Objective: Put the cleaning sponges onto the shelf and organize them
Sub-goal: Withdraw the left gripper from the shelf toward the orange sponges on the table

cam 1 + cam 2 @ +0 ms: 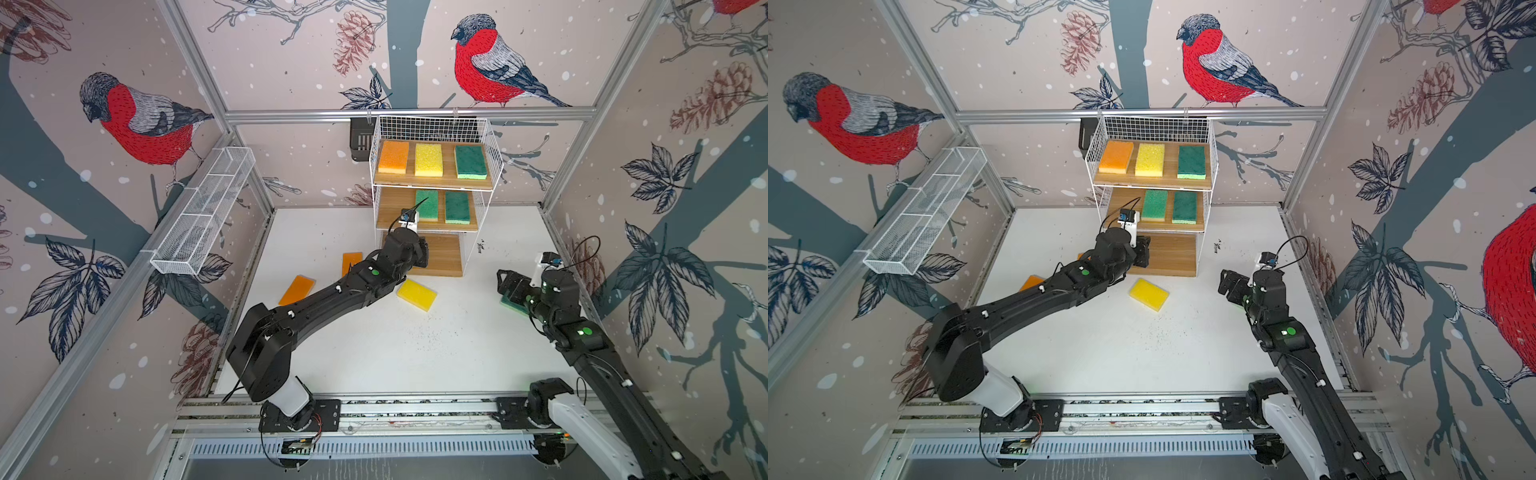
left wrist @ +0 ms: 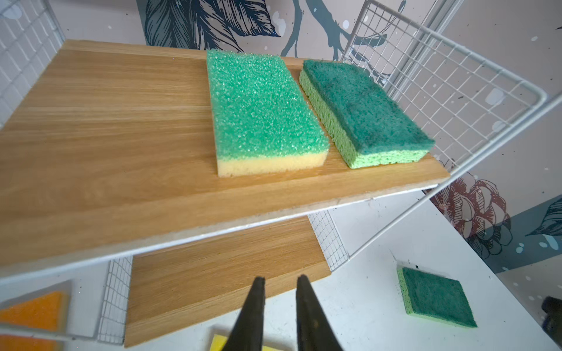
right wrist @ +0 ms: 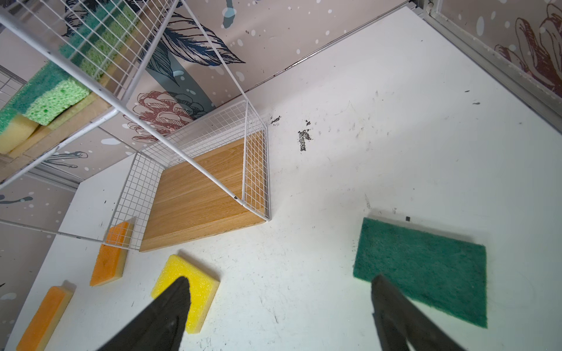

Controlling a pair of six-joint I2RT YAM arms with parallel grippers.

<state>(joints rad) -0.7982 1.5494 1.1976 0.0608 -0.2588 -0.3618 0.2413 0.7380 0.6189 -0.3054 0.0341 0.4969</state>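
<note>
The white wire-grid shelf with three wooden boards [image 1: 432,183] holds five foam sponges [image 1: 429,160]; its middle board's left half and its bottom board [image 3: 194,194] lie bare. The left gripper [image 2: 281,278], jaws almost together and empty, hovers at that board's front edge. The right gripper [image 3: 279,278], jaws wide apart, hangs above a green sponge [image 3: 425,270] on the white bench [image 3: 395,121] right of the shelf.

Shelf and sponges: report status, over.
Left gripper shut, empty, at the shelf front. Right gripper open over green sponge on table. Five sponges shelved; yellow sponge and two orange sponges also loose. Lowest board bare, left arm before it.
</note>
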